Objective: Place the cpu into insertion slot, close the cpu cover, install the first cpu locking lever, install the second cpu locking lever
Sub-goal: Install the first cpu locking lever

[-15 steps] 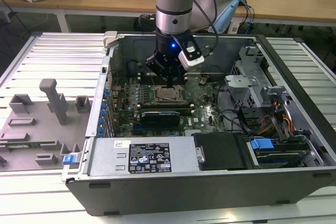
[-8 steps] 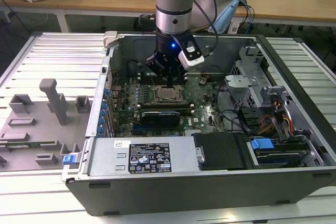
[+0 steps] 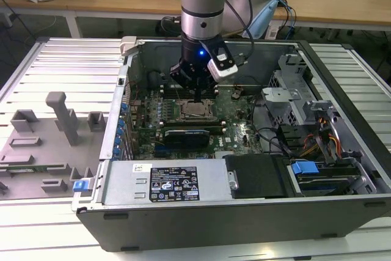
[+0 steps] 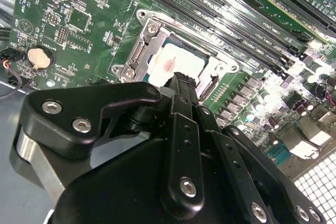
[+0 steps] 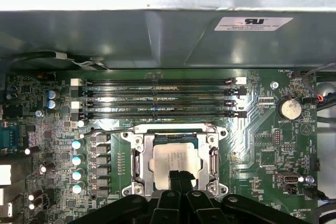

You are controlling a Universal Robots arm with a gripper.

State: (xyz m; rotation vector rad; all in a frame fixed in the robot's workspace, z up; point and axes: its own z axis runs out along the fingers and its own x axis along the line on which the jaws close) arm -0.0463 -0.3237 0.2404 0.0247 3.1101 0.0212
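The cpu point(image 5: 173, 157), a silvery square chip, lies flat in the middle of the green motherboard point(image 5: 262, 145), also visible from outside point(image 3: 195, 110). The insertion slot is hidden beneath it. The cpu cover point(image 5: 148, 145), a thin silvery frame, lies down flat around the chip, whose top shows through the window. A thin wire lever point(image 5: 105, 129) runs along one side of the socket. My gripper point(image 5: 181, 176) hangs just over the chip's edge, its two black fingers pressed together with nothing between them. In the second wrist view the gripper point(image 4: 181, 80) tip hovers at the cpu point(image 4: 165, 61).
Long black memory slots point(image 5: 157, 98) run beside the socket, with the grey case wall point(image 5: 157, 40) behind them. A coin cell point(image 5: 289, 109) sits on the board. The power supply point(image 3: 171, 181), a drive cage point(image 3: 305, 102) and cables fill the case. A grey fixture point(image 3: 61, 117) stands outside.
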